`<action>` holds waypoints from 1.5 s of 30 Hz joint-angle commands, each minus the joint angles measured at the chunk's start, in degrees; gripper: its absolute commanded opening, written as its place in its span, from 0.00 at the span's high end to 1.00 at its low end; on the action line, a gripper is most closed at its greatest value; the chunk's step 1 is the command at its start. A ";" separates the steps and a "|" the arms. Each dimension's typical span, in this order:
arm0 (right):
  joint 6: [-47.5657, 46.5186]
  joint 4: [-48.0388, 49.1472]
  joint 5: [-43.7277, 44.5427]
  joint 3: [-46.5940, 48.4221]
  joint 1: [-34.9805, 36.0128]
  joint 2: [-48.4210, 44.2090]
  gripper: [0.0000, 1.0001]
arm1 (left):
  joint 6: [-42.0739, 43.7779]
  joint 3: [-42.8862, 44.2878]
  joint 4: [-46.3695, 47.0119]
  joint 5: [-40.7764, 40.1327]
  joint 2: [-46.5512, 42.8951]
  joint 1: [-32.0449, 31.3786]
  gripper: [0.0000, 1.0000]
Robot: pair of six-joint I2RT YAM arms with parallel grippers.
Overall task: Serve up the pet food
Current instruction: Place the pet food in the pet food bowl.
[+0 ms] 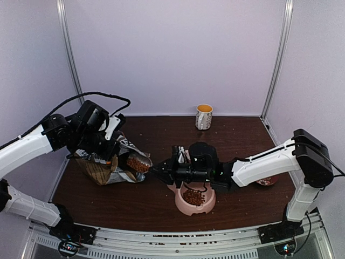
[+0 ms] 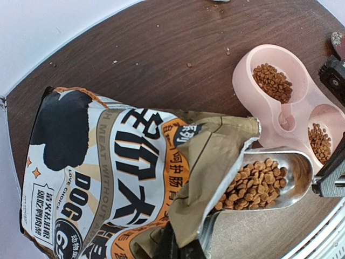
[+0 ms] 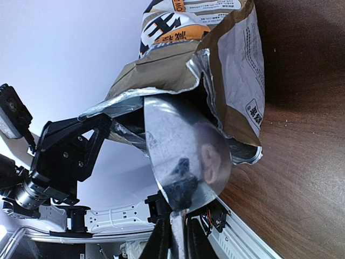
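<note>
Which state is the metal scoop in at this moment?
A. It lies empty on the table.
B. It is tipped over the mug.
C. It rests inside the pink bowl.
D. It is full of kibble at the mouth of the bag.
D: in the left wrist view the scoop carries a heap of kibble at the open mouth of the bag, beside the pink bowl and not in it.

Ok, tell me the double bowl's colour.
The double bowl is pale pink, clearest in the left wrist view.
</note>
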 commanded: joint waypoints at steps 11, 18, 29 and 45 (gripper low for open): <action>0.50 3.80 0.09 -3.06 -0.22 -5.47 1.00 | 0.77 1.07 7.30 -2.42 -2.15 -0.07 1.00; 0.65 4.13 0.49 -4.56 -0.20 -6.80 1.00 | 0.87 1.09 7.21 -2.55 -2.14 -0.07 1.00; 1.22 4.71 1.10 -6.85 -0.26 -8.60 1.00 | 0.83 1.09 7.18 -2.88 -2.04 -0.08 1.00; 1.38 4.26 2.24 -10.77 -0.72 -12.29 1.00 | 0.82 1.09 7.08 -3.14 -2.13 -0.07 1.00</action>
